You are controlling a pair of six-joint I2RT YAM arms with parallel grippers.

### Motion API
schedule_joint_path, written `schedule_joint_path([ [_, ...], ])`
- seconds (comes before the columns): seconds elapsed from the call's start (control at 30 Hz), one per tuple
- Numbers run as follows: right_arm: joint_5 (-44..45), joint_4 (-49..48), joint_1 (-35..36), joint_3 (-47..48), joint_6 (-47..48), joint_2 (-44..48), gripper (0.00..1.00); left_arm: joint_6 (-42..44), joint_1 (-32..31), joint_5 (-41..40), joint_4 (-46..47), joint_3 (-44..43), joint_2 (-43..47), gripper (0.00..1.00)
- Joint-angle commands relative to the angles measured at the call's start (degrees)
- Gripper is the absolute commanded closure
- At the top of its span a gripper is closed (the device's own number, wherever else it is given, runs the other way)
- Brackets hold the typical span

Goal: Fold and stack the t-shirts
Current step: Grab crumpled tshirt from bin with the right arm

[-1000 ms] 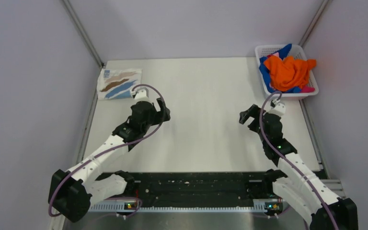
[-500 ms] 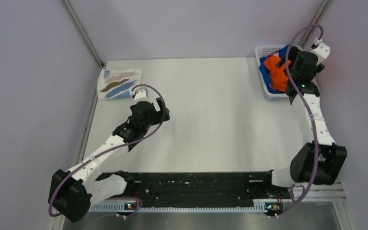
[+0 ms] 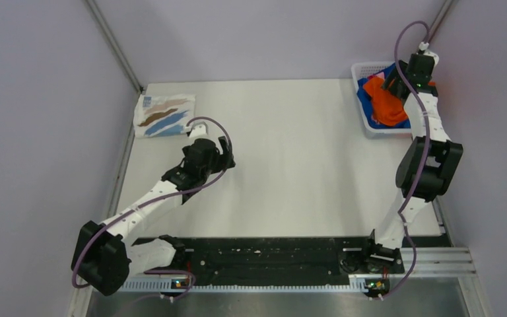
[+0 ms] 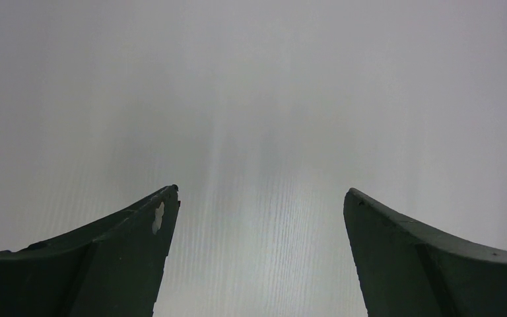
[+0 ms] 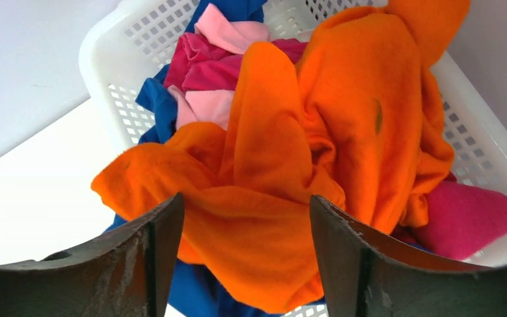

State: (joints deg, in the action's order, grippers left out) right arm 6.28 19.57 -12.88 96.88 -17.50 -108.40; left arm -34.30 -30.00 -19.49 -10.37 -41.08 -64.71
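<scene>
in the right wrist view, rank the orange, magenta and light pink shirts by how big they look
1. orange shirt, by far the largest
2. magenta shirt, two patches showing
3. light pink shirt, smallest
The last two are mostly buried, so this ranks only what shows.

The white desk point(image 3: 290, 152) carries a folded white t-shirt point(image 3: 164, 114) (brown and blue streaks) at upper left, and a lattice basket point(image 3: 367, 67) at upper right.
</scene>
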Motion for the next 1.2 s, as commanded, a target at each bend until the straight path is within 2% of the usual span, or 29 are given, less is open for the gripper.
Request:
schedule_joint_path([
  [0.0, -0.40, 4.59, -0.12, 7.68, 1.55, -3.53, 0.33, 0.79, 0.04, -1.03, 0.97, -2.75, -0.83, 0.01],
  [0.3, 2.18, 4.99, -0.12, 5.19, 0.30, -4.78, 0.40, 0.73, 0.07, -1.02, 0.81, -2.60, -0.85, 0.01],
  [0.5, 1.04, 5.04, -0.12, 5.11, -0.16, -6.41, 0.49, 0.65, 0.10, -0.25, 0.63, -2.60, -0.46, 0.01],
  [0.77, -1.35, 4.99, -0.12, 2.84, -1.15, -7.09, 0.53, 0.32, 0.06, 0.63, 1.08, -2.26, -0.30, 0.01],
  [1.03, -2.32, 3.42, -0.10, -0.26, -1.15, -5.54, 0.85, 0.20, 0.05, 0.81, 0.76, -2.52, -0.55, 0.01],
  [1.1, -3.00, 2.86, -0.12, 0.49, -1.06, -4.96, 0.89, 0.26, 0.07, 0.68, 0.58, -2.52, -0.28, 0.01],
  [1.17, -2.93, 3.53, -0.12, 2.74, -0.48, -4.33, 1.00, 0.26, 0.08, 0.41, 0.37, -2.51, -0.08, 0.01],
])
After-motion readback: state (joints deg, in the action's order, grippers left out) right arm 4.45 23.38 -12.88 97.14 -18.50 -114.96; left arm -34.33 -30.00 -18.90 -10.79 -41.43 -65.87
